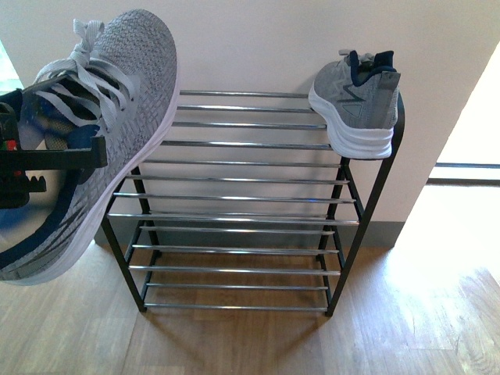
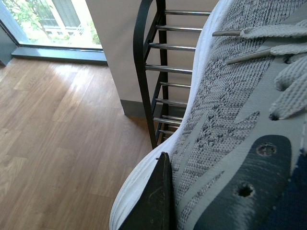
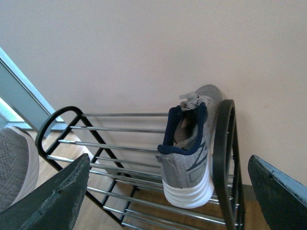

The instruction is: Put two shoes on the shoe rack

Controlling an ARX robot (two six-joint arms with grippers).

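My left gripper [image 1: 31, 168] is shut on a grey sneaker [image 1: 101, 133], which hangs toe-up in the air at the left end of the shoe rack [image 1: 234, 144]. In the left wrist view the sneaker [image 2: 225, 110] fills the space between the fingers [image 2: 153, 201], with the rack's black frame [image 2: 144, 57] behind it. The other grey sneaker [image 1: 355, 105] rests on the top shelf at the right end, heel toward me. My right gripper [image 3: 168, 191] is open, a little back from that sneaker's [image 3: 187, 158] heel, with nothing between its fingers. It is out of the front view.
The rack stands against a pale wall [image 1: 250, 39] on a wooden floor [image 1: 234, 344]. Its lower chrome shelves [image 1: 234, 269] hold nothing. A bright window or doorway [image 1: 469, 133] lies to the right, and another window [image 2: 48, 24] to the left.
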